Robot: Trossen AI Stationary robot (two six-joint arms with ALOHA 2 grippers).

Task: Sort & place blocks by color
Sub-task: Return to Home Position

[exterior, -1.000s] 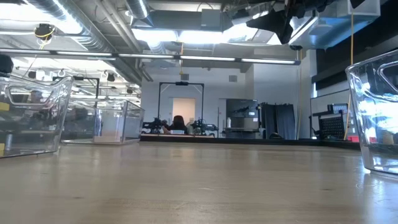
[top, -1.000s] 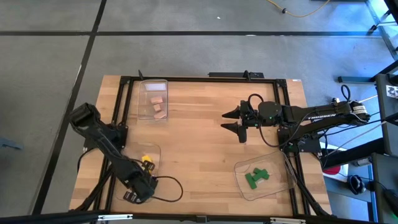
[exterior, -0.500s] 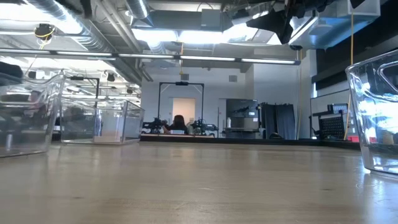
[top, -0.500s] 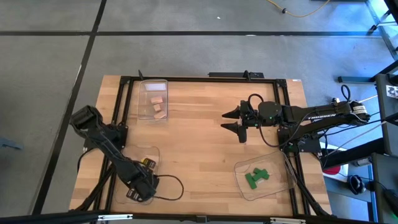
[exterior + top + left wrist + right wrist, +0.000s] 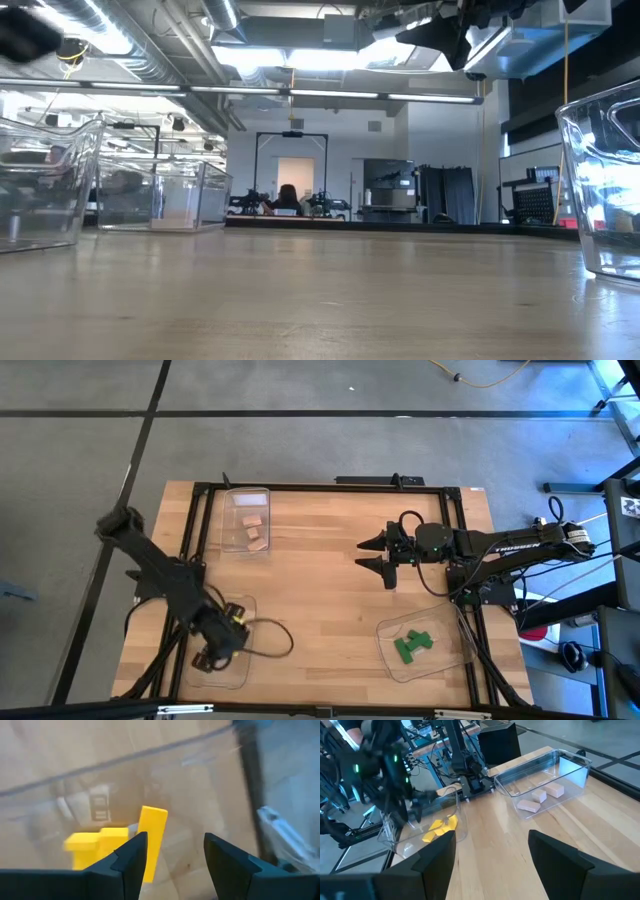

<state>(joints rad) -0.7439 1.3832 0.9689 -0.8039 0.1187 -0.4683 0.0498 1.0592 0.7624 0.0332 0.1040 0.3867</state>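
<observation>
Yellow blocks [image 5: 107,847] lie in a heap on the floor of the clear near-left tray [image 5: 232,670], one piece [image 5: 152,835] lying flat beside the others; they also show in the right wrist view [image 5: 440,826]. My left gripper [image 5: 172,852] hangs open just above them, over that tray [image 5: 215,645]. Tan blocks [image 5: 252,528] lie in the far-left tray [image 5: 570,762]. Green blocks [image 5: 412,645] lie in the near-right tray [image 5: 455,655]. My right gripper [image 5: 375,552] is open, held above the bare table right of centre.
A black frame [image 5: 320,487] runs around the table's edges. The wooden top [image 5: 320,590] between the three trays is free. A cable loop [image 5: 270,645] lies beside the near-left tray. In the low view the tray walls [image 5: 50,180] [image 5: 600,190] stand at both sides.
My left arm has risen over the near-left tray: its elbow has swung up and toward the table's far-left, and the gripper has lifted from low in the tray to just above the yellow blocks. The right arm has stayed still.
</observation>
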